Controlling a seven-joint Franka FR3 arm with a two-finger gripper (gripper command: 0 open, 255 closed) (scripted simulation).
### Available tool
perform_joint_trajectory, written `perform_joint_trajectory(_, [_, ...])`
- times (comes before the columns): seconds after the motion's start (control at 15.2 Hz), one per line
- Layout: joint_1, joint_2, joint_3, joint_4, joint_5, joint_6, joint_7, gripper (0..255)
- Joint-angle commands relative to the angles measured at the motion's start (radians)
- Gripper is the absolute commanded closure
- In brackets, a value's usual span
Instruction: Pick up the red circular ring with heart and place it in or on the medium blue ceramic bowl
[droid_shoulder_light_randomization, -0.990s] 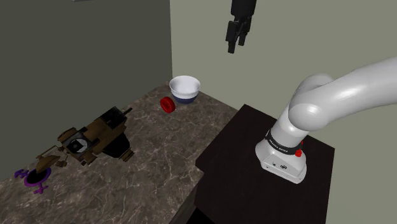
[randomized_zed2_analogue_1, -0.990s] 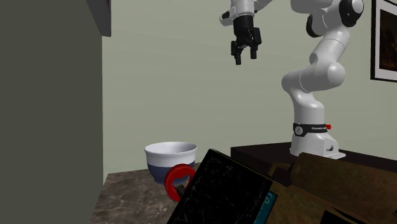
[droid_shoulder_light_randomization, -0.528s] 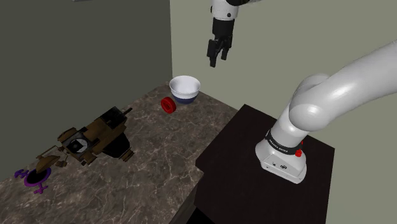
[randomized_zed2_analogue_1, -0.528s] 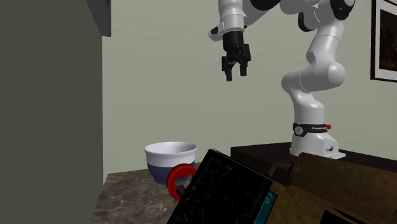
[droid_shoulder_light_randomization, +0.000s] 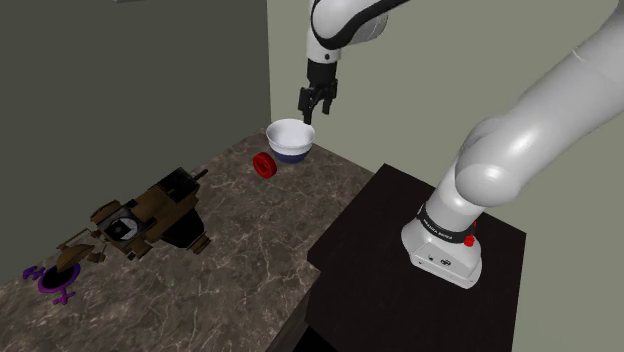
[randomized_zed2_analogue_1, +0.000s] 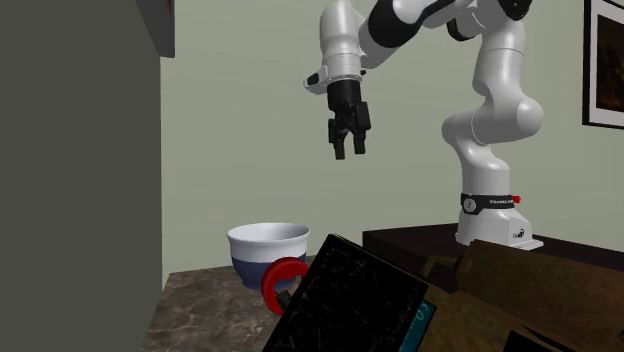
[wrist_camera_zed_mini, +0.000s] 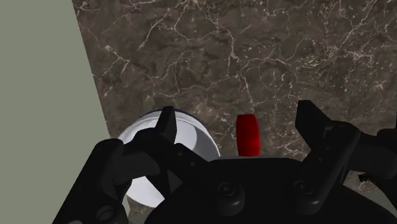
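Note:
A red ring (droid_shoulder_light_randomization: 263, 165) stands on edge on the brown marble counter (droid_shoulder_light_randomization: 240, 230), just to the shoulder view's left of a bowl (droid_shoulder_light_randomization: 290, 139) that is white inside with a blue lower band. The same ring (randomized_zed2_analogue_1: 281, 284) and bowl (randomized_zed2_analogue_1: 267, 252) show in the second exterior view, the ring partly hidden by a dark slab. My black gripper (droid_shoulder_light_randomization: 309, 105) hangs open in the air above the bowl, holding nothing; it is well above the bowl (randomized_zed2_analogue_1: 346, 145) in the second exterior view. In the wrist view the ring (wrist_camera_zed_mini: 248, 134) lies between my spread fingers (wrist_camera_zed_mini: 323, 137), far below, with the bowl (wrist_camera_zed_mini: 153, 162) under the other finger.
A brown toy-like model (droid_shoulder_light_randomization: 150, 212) and a purple object (droid_shoulder_light_randomization: 52, 281) sit further along the counter. A grey-green wall corner (droid_shoulder_light_randomization: 268, 60) stands right behind the bowl. The dark stand (droid_shoulder_light_randomization: 420, 270) adjoins the counter. A dark marbled slab (randomized_zed2_analogue_1: 350, 300) fills the second exterior view's foreground.
The gripper has come down and swung toward the shoulder view's left, from high over the stand to well above the bowl. Ring and bowl have not moved.

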Motion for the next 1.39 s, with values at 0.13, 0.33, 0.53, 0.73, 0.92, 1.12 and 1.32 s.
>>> perform_joint_trajectory(0.13, [0.016,0.148,0.001,0.039,0.049,0.116,-0.01,0])
perform_joint_trajectory(0.33, [0.025,0.265,0.005,0.088,0.091,0.189,-0.025,0])
perform_joint_trajectory(0.53, [0.03,0.383,0.012,0.149,0.135,0.249,-0.043,0])
perform_joint_trajectory(0.73, [0.03,0.5,0.025,0.222,0.178,0.297,-0.06,0])
perform_joint_trajectory(0.92, [0.026,0.617,0.04,0.307,0.215,0.334,-0.073,0])
perform_joint_trajectory(1.12, [0.021,0.716,0.055,0.388,0.241,0.356,-0.081,0])
perform_joint_trajectory(1.32, [0.025,0.748,0.058,0.39,0.252,0.386,-0.088,0])
